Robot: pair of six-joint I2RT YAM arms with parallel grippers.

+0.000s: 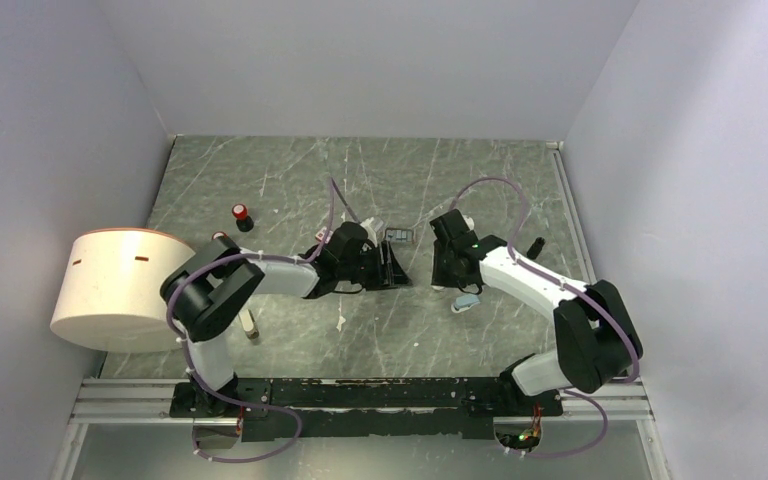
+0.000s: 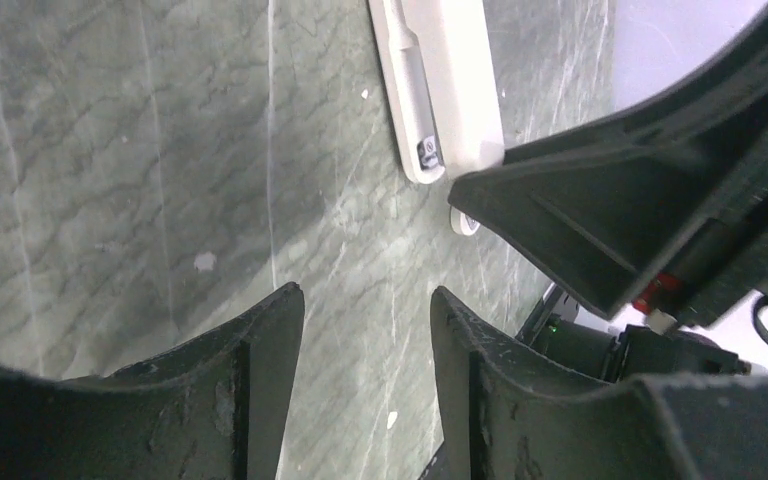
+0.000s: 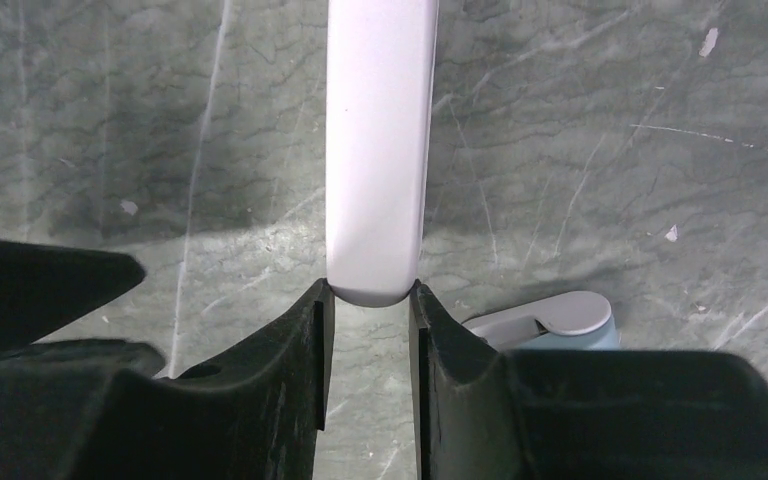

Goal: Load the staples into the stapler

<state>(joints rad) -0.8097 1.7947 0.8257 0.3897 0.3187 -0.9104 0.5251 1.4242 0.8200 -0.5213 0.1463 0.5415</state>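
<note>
Right wrist: right gripper (image 3: 370,288) pinches white stapler (image 3: 378,150) at its end; left gripper (image 2: 367,292) spread.

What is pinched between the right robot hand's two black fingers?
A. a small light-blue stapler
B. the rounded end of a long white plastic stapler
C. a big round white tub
B: in the right wrist view, the right gripper has one fingertip pressed against each side of the rounded end of the long white plastic stapler.

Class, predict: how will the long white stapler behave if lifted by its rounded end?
Probably stiff: the white stapler looks straight and hard. Its smooth shell may slip, and with the right gripper pinching only the tip, it would likely pivot downward.
</note>
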